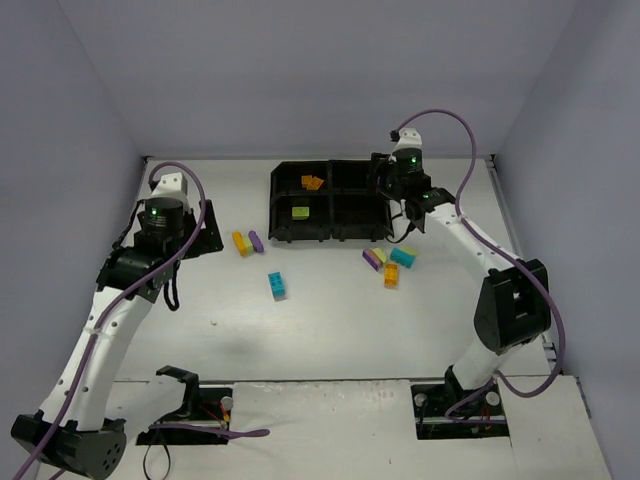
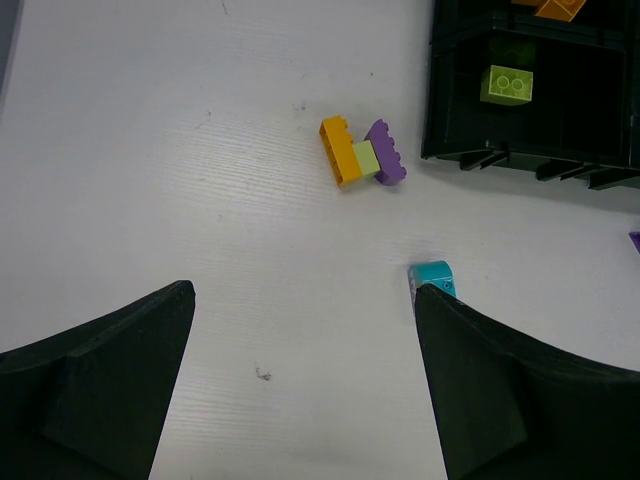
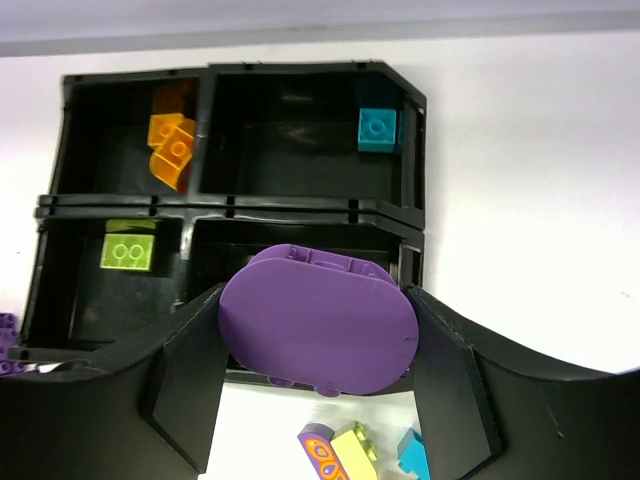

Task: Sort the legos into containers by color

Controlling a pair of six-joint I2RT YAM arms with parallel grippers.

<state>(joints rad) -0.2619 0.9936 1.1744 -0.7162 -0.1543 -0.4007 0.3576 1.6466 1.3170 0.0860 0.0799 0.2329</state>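
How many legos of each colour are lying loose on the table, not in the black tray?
Orange legos: 2
Yellow-green legos: 3
Teal legos: 2
Purple legos: 2
Total: 9
Not counted: the rounded purple lego held in the right gripper.

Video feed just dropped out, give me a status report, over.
Left gripper open, empty. Right gripper shut on purple brick above tray. Loose bricks on table; nothing blocking.
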